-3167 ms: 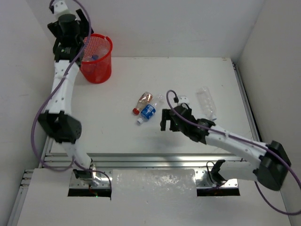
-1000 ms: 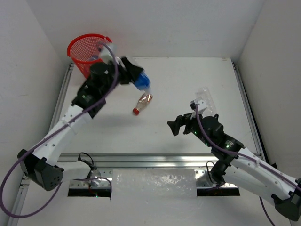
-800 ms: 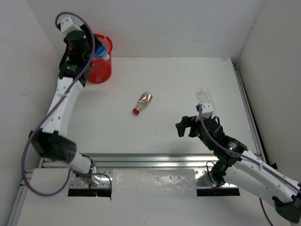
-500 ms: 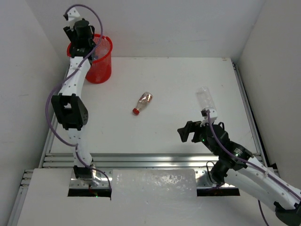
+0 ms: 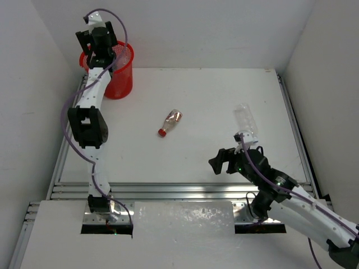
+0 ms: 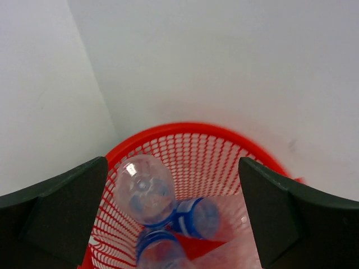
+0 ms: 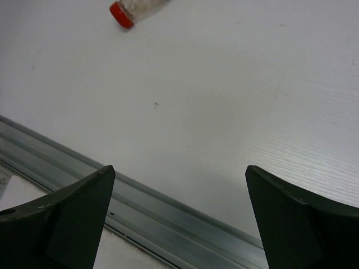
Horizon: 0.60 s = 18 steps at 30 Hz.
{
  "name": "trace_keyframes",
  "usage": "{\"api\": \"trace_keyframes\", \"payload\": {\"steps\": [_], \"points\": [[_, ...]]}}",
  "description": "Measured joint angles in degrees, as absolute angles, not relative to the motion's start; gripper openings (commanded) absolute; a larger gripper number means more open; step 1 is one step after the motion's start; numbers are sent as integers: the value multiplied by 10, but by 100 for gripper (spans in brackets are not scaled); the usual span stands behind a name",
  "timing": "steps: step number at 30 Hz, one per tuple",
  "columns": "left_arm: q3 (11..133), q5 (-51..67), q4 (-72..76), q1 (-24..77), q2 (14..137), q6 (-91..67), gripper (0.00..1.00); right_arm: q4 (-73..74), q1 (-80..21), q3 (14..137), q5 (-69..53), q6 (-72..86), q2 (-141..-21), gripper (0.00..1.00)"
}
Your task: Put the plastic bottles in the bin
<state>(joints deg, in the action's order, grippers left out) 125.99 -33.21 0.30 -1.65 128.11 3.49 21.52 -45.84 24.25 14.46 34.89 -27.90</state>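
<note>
Since a second ago the left arm has swung from mid-table to the far corner, and the blue-labelled bottle [image 6: 196,217] it carried now lies in the bin [image 5: 120,78]. At 11 o'clock on the table [image 5: 213,95] the left gripper [image 6: 172,162] hangs over the bin, fingers wide apart and empty. The bin is a round red mesh basket, upright, with a clear bottle [image 6: 145,190] inside too. Near the centre a red-capped bottle [image 5: 170,122] lies on its side, nothing crowding it. At 3 o'clock a second clear bottle [image 5: 245,120] lies alone. At 5 o'clock the right gripper [image 7: 179,168] hovers near the metal rail [image 7: 168,224], fingers spread, holding nothing.
</note>
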Motion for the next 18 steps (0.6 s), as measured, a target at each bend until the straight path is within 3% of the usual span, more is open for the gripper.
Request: {"api": "trace_keyframes", "payload": {"steps": [3,6,18], "points": [[1322,-323,-57,-14,1265,-5,100,204,-458,243,143,357,-339,99],[1291,-311,-120,-6,1173,-60,100,189,-458,252,145,380,-416,99],[687,-87,-132,31,474,-256,100,174,-456,425,177,538,-716,99]]}}
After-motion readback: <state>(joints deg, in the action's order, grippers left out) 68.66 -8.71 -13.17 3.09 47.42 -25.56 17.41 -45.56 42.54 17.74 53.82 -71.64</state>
